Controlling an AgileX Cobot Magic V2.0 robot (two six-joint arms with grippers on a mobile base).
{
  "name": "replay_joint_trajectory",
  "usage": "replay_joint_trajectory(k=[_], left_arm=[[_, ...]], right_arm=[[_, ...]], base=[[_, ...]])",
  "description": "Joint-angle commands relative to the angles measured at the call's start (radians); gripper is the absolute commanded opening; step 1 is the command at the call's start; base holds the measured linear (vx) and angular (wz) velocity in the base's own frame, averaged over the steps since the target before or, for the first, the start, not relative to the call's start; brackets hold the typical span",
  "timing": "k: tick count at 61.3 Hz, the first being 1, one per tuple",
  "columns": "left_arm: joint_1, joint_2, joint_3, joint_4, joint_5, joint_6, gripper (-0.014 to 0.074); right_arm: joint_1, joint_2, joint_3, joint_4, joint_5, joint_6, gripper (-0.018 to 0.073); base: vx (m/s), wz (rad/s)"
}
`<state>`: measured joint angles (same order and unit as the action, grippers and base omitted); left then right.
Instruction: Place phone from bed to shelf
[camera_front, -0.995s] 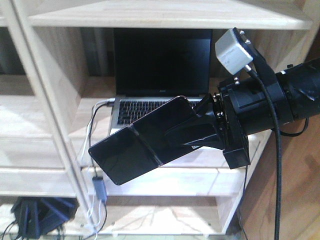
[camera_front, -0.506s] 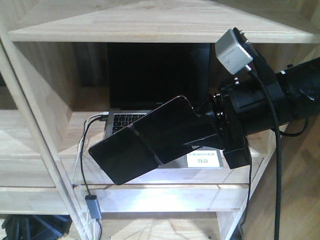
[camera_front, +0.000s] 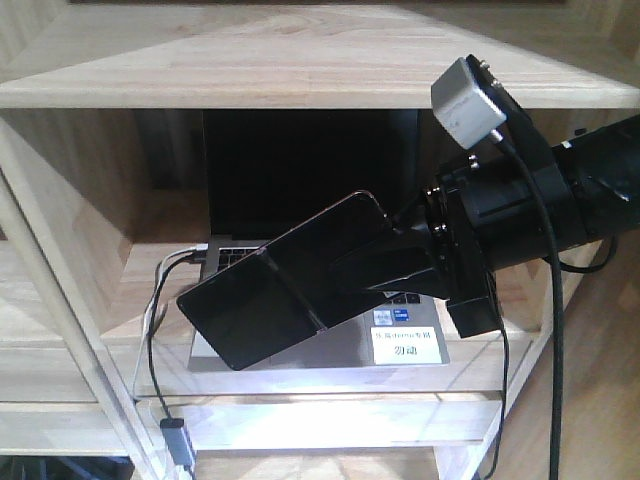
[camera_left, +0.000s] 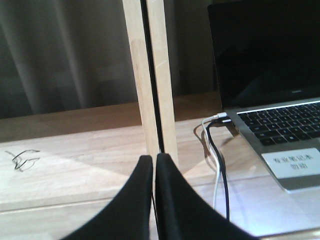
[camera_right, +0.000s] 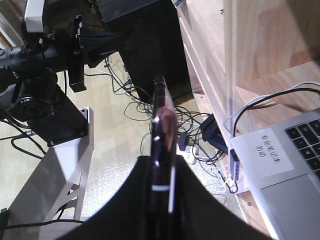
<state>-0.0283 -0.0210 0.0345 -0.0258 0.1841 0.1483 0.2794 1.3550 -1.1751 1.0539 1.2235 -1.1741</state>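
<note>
Holding: right end effector (camera_front: 345, 272) clenched on the phone (camera_front: 255, 312), pinching its upper-right half.
Phone: mid-frame in the front view, tilted, its lower-left end jutting past the fingertips, in front of the open laptop (camera_front: 300, 170) in the shelf (camera_front: 300, 70).
Right wrist view: phone edge-on between the fingers; shelf at frame right.
Left end effector (camera_left: 154, 160): clenched on nothing, fingers touching.
</note>
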Motion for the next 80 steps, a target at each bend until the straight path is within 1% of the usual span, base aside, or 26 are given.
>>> replay_joint_trajectory(k=[1, 80], left_arm=[[-0.003, -0.005, -0.023, -0.009, -0.072, -0.006, 0.0001], [-0.003, -0.005, -0.023, -0.009, -0.072, -0.006, 0.0001]], right_arm=[[-0.002, -0.034, -0.026, 0.082, 0.062, -0.001, -0.0003], [-0.002, -0.034, -0.026, 0.083, 0.061, -0.001, -0.0003]], base=[[0.07, -0.01], [0.01, 0.00]])
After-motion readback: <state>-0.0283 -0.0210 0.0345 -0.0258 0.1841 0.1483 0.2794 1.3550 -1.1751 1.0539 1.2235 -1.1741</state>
